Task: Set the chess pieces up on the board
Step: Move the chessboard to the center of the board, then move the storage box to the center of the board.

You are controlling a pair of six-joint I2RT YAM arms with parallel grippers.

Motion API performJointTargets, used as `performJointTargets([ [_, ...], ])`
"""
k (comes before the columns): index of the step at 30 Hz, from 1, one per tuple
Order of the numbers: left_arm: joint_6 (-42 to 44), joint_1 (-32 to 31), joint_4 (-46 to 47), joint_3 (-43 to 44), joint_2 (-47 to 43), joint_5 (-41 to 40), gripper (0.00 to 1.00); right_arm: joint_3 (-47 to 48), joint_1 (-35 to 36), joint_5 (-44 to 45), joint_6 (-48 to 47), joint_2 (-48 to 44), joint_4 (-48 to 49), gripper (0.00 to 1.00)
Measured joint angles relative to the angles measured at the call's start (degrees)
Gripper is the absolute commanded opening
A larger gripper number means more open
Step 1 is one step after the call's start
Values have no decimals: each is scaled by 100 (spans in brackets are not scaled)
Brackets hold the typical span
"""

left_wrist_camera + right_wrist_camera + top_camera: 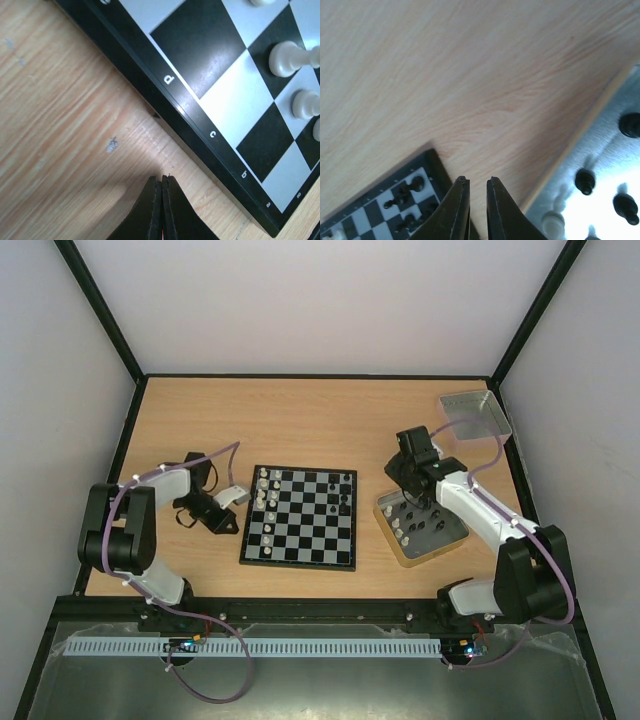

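The board [297, 525] lies mid-table. Whitish chess pieces [265, 502] stand along its left columns and a few black ones [345, 490] at its far right. My left gripper [240, 502] is shut and empty, its tips [162, 178] low over bare wood just off the board's lettered edge [212, 134], with white pieces [287, 57] beyond. My right gripper [398, 472] is open by a narrow gap and empty. In the right wrist view it [477, 180] hangs over wood between the board's corner [380, 210] and the tin.
A gold-tan tin [448, 537] right of the board holds several black and white pieces, with black ones [585, 181] and a white one [552, 222] near its rim [570, 148]. A grey tray [473, 412] sits at the back right corner.
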Motion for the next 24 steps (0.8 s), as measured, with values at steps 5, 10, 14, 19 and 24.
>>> performJointTargets([
  [5, 142, -149, -177, 0, 0, -44, 2, -350, 0, 0, 13, -162, -11, 8],
  [10, 186, -411, -219, -26, -11, -48, 2, -485, -17, 7, 15, -306, -20, 7],
  [14, 184, -557, -232, -26, -26, -85, 2, -560, -92, 13, 15, -461, -55, 6],
  [19, 149, -743, -229, -26, -44, -140, 2, -691, -256, 13, 2, -732, -111, 2],
  [24, 116, -715, -114, -175, -258, -293, 3, -933, -293, -39, -9, -1005, -197, 2],
])
